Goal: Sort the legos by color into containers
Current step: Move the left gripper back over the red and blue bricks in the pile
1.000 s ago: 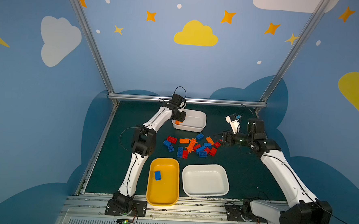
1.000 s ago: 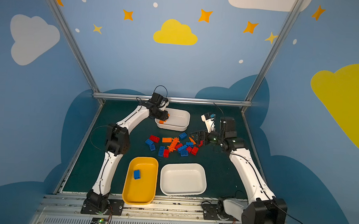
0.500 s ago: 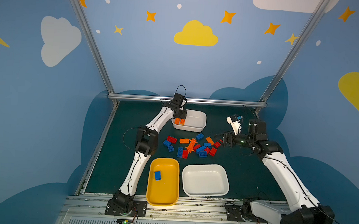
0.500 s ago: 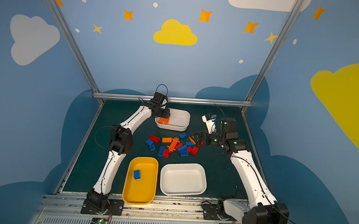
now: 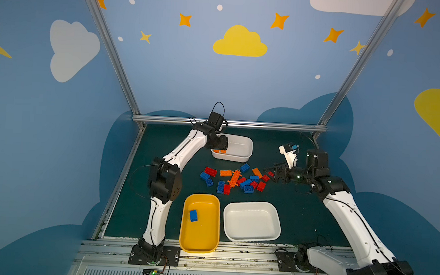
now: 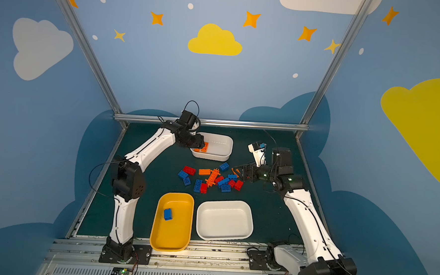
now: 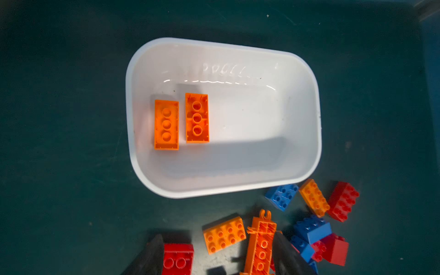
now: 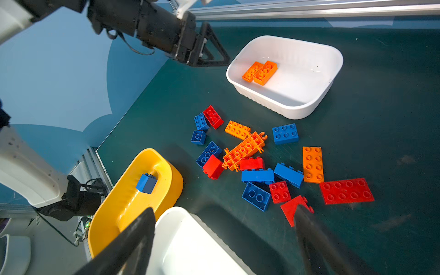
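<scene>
Shows, at front left on the dark green surface [image 5: 132, 203], the yellow tub [image 5: 203, 233] with a single blue brick [image 5: 193, 215] on its floor. Catches the left gripper [image 5: 223, 143] at the back, poised above the left end of the small white tub [image 5: 238, 157], with fingers [image 7: 285, 254] parted and nothing between them. Shows a pair of orange bricks [image 7: 166, 125] side by side on that tub's floor, at the end below the gripper. Takes in the loose legos [image 5: 247, 188] in mid-surface, between the small white tub and the two front tubs: blue, red and orange bricks scattered close together, several touching, with the long orange cross-shaped piece [image 5: 234, 178] lying aslant in the middle of the heap. Places the wide white tub [image 5: 250, 222] at front, just right of the yellow one and close beside it. Finds the right gripper [image 5: 268, 174] high over the right edge of the heap, with its fingers [image 8: 312, 238] spread wide and gripping nothing, one fingertip in front of a small red piece [image 8: 289, 209] in the wrist view, but not touching it.
</scene>
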### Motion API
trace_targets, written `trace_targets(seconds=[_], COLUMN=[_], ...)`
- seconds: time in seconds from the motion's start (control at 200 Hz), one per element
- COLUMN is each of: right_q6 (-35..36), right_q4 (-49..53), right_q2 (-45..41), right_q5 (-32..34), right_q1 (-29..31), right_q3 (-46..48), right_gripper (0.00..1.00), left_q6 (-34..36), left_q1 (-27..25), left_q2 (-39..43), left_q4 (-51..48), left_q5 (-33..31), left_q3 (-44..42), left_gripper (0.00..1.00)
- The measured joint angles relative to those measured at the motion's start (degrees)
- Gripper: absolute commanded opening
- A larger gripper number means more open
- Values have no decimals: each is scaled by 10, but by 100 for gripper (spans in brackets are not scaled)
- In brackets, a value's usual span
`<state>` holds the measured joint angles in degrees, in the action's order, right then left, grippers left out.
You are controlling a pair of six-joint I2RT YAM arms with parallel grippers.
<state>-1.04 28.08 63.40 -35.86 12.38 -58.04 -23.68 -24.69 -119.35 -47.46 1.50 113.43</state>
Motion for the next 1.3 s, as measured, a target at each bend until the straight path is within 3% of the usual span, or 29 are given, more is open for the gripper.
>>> trace_targets(seconds=[0.21, 0.451, 0.616, 0.836, 1.301], right_q6=[1, 11, 13, 15, 26], right_q4=[0, 7, 10, 19, 33], right_q2=[0, -2, -4, -5, -14], right_q5=[-8, -18, -23, -26, -26], right_q1=[0, 0, 0, 0, 0], right_q3=[2, 2, 2, 2, 2], right_gripper=[90, 90, 90, 90, 90], left_q6=[-150, -341, -435, -492, -499], left_q1=[-21, -64, -75, -75, -68], left_q2=[77, 88, 89, 76, 13], left_q4=[33, 18, 29, 75, 125], left_q5=[-23, -95, -115, -117, -131], left_q3=[-144, -208, -241, -280, -274], left_gripper=[75, 75, 73, 71, 64])
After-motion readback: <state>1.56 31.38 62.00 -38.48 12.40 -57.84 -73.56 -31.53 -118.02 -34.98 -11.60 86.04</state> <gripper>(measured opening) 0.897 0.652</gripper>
